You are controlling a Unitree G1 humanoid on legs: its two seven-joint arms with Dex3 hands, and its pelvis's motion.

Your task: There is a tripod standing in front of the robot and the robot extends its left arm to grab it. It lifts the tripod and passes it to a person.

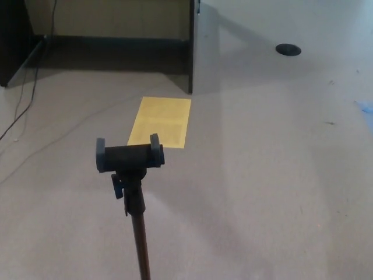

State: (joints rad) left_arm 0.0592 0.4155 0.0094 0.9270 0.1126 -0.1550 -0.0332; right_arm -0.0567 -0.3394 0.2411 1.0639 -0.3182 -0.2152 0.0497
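A tripod (137, 204) is standing upright in the lower middle of the head view, its slim, dark, smooth-looking pole rising from the bottom edge and its feet lying out of frame. A blocky black clamp (129, 156) is sitting across the top of the pole, a flat horizontal bar with a short upright jaw at each end, and a small blue-black knob (118, 185) is jutting out just below it on the left. The tripod is rising over a pale grey carpet (274, 175) with a fine, matte, even texture. A flat yellow rectangle (161, 121), papery in look, is lying on the carpet beyond the clamp. Farther back, a dark panel (191, 46) is standing on edge, with a dark baseboard (111, 44) running along a beige wall to its left. A thin black cable (23, 99) is trailing down the left side, and a dark round disc (288, 49) is lying on the floor at upper right. Neither robot hand is showing in the frame, so their state cannot be told.
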